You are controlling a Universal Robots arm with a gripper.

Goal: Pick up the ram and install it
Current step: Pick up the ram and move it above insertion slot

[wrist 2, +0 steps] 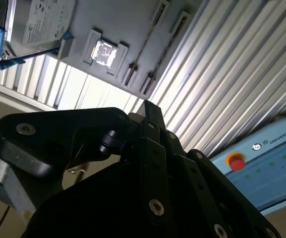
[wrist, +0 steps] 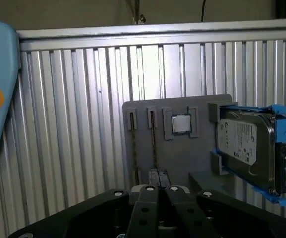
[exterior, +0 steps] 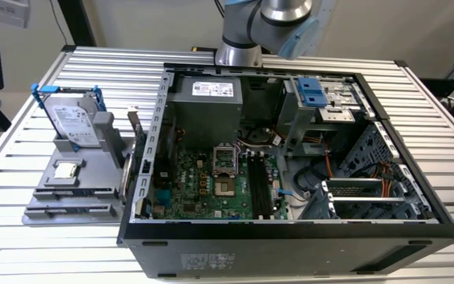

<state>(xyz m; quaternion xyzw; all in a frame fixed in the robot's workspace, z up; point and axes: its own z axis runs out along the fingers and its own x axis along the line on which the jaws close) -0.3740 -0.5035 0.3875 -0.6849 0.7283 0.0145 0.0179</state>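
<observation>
Two slots sit at the holder's [wrist: 192,161] end opposite the drive [wrist: 244,144]. The ram [wrist: 153,144] stands edge-on in the slot beside the chip [wrist: 181,124], its long axis pointing toward the gripper [wrist: 158,179], which is pressed together, empty and apart from it.

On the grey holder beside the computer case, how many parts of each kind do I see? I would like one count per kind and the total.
hard drive in a blue frame: 1
processor chip: 1
ram sticks, standing on edge in the holder's slots: 2
Total: 4
</observation>
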